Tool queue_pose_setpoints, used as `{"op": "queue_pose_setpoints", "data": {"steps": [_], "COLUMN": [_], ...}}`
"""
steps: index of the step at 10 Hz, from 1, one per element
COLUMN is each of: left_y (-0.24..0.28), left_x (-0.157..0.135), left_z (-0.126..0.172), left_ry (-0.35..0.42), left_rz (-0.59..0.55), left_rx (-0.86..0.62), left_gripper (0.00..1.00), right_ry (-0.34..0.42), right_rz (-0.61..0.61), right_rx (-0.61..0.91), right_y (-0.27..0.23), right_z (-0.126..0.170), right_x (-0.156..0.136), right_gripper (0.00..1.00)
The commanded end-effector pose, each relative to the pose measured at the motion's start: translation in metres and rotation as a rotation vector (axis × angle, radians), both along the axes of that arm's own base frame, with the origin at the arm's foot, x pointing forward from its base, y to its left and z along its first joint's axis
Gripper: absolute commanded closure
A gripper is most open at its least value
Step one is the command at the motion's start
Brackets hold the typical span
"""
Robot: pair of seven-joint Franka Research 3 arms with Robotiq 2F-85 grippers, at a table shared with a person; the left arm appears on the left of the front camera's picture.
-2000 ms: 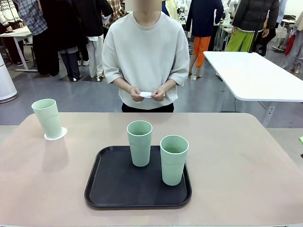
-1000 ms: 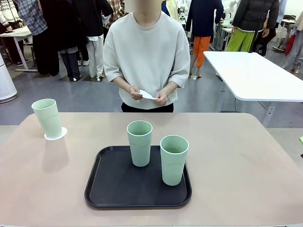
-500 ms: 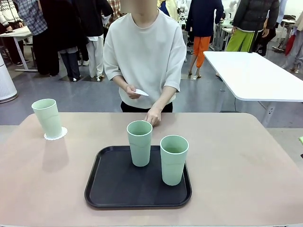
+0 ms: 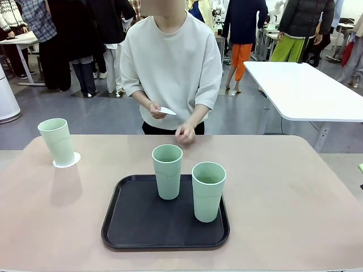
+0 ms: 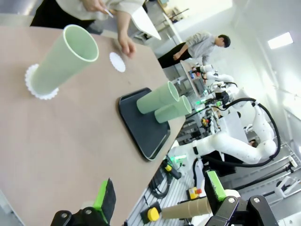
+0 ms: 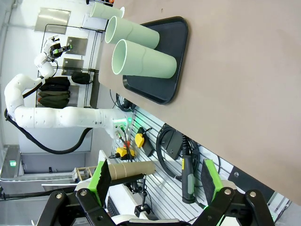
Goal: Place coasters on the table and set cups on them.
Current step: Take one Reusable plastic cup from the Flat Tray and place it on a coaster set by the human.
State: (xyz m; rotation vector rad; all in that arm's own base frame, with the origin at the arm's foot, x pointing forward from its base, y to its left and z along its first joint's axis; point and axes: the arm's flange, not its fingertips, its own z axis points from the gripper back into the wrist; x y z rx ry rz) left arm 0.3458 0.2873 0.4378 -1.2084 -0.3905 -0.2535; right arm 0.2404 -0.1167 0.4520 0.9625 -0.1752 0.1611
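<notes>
Broadly, the table (image 4: 295, 192) carries a black tray (image 4: 130, 221) near its middle. Both the left gripper (image 5: 157, 197) and the right gripper (image 6: 155, 183) sit well apart from everything on it, jaws spread wide and empty. Two cups (image 4: 167, 173) stand upright on the tray. A third cup (image 4: 57, 141) stands on a coaster (image 4: 74, 160) at the far left. From the left wrist, a bare coaster (image 5: 117, 61) lies on the table just beside the person's hand (image 5: 126, 46). The front view shows another coaster (image 4: 168, 111) pinched in the other hand (image 4: 154, 109).
</notes>
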Motion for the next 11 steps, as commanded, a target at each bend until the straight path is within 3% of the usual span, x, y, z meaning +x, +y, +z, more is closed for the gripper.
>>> {"op": "queue_pose_setpoints", "data": {"steps": [1, 11], "left_y": [0.0005, 0.0005], "left_x": [-0.0003, -0.0003], "left_z": [0.0031, 0.0031], "left_ry": [0.01, 0.01], "left_rz": [0.011, 0.011], "left_rx": [0.002, 0.002], "left_gripper": [0.0, 0.0], "right_ry": [-0.015, -0.015], "right_rz": [0.006, 0.006], "right_rx": [0.02, 0.02], "right_y": [0.0008, 0.0008], "right_z": [-0.0017, -0.0017], "right_x": [0.0013, 0.0013], "right_gripper": [0.0, 0.0]}}
